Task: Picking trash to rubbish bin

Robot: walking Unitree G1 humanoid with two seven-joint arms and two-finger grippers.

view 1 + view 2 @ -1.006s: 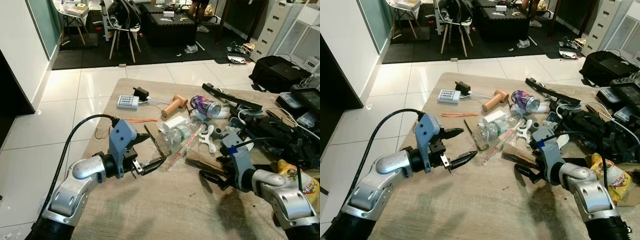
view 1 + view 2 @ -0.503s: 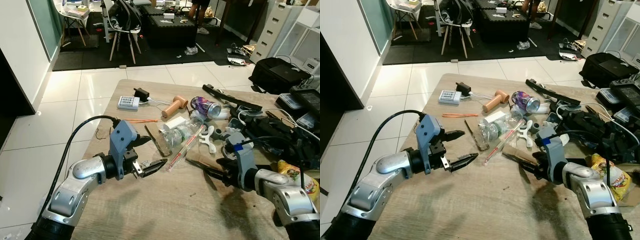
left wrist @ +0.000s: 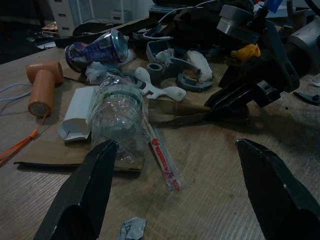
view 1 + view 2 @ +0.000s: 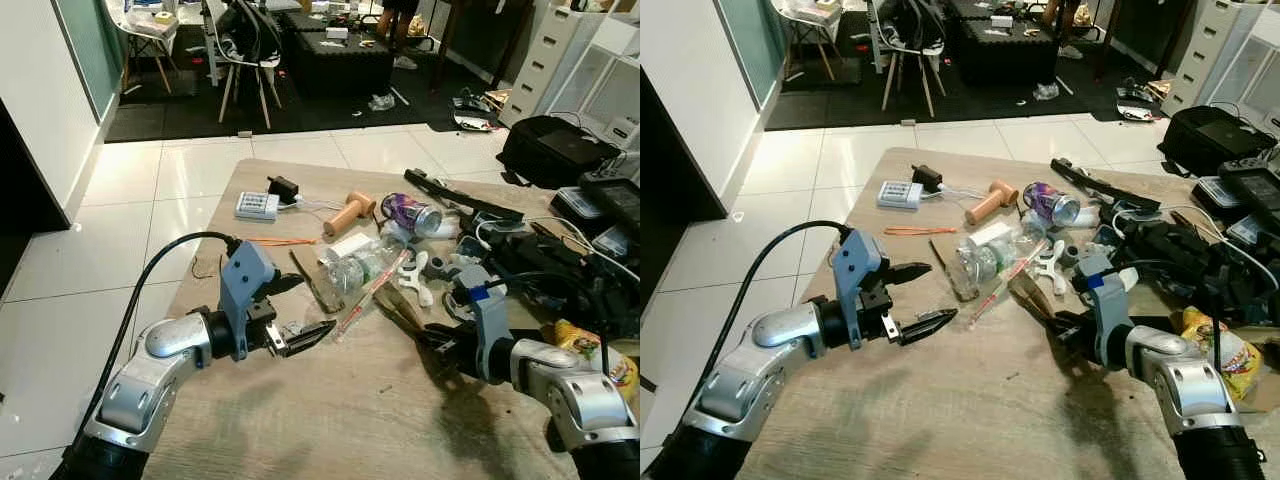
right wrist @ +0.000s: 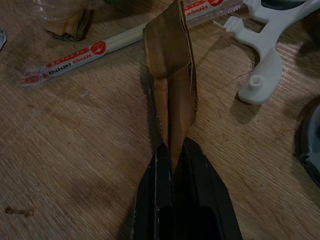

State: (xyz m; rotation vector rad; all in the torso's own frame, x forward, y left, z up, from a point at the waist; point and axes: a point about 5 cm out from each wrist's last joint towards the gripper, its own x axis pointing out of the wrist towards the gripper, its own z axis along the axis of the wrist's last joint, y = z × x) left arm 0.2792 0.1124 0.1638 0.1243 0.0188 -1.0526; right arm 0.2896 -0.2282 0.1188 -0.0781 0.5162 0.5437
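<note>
While the left gripper (image 4: 297,311) hovers low over the wooden table (image 4: 330,420) with its jaws spread wide and nothing between them, a small crumpled foil scrap (image 3: 131,229) lies on the wood just below its fingers. Past it rest a clear bottle (image 4: 357,268) on a strip of cardboard (image 3: 45,152), a white box (image 4: 349,245) and a red-printed chopstick sleeve (image 4: 366,293). Farther right, the right gripper (image 5: 172,157) has its jaws pinched together on a brown paper piece (image 5: 170,85), which sticks out toward the bottle beside a white plastic part (image 5: 267,60).
</note>
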